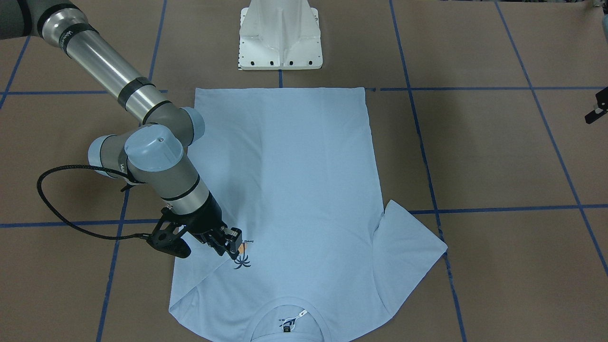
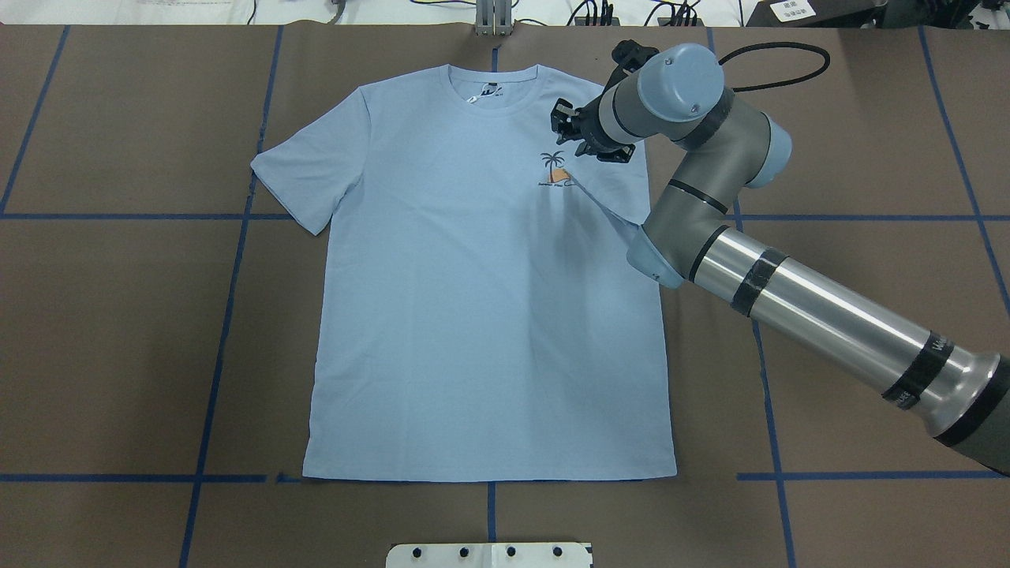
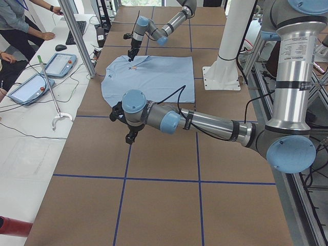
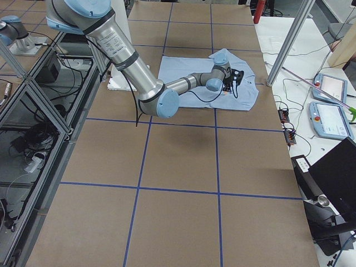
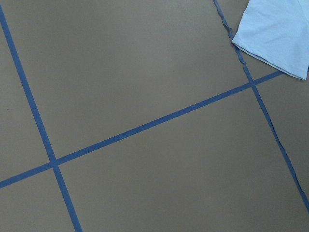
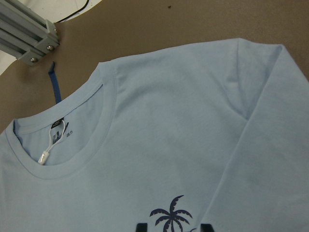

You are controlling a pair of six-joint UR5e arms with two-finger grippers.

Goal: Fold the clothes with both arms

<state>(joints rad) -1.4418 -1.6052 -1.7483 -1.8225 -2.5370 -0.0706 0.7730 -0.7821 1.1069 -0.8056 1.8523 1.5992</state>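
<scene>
Surface: brown paper-covered table (image 2: pixel 118 355) gridded with blue tape lines (image 2: pixel 237 237). The white pedestal base (image 1: pixel 280 35) stands at the robot's edge. A white side bench beyond the far edge carries grey teach pendants (image 3: pixel 59 64), and a person's hand (image 3: pixel 47 36) rests there.

The light blue short-sleeved T-shirt (image 2: pixel 473 331) lies flat at table centre, hem toward the pedestal and round collar (image 6: pixel 110 104) at the far edge. Its left sleeve (image 2: pixel 304 177) is spread out. Its right sleeve (image 6: pixel 270 145) is folded in over the chest, its cuff by the orange-sun-and-palm print (image 2: pixel 555 167).

The right black two-finger gripper (image 2: pixel 576 130) is poised just above the shirt beside the print. Its jaws look parted, with no cloth between them.

The left gripper (image 3: pixel 131 134) hangs over bare table well clear of the shirt. I cannot tell whether it is parted or closed.
</scene>
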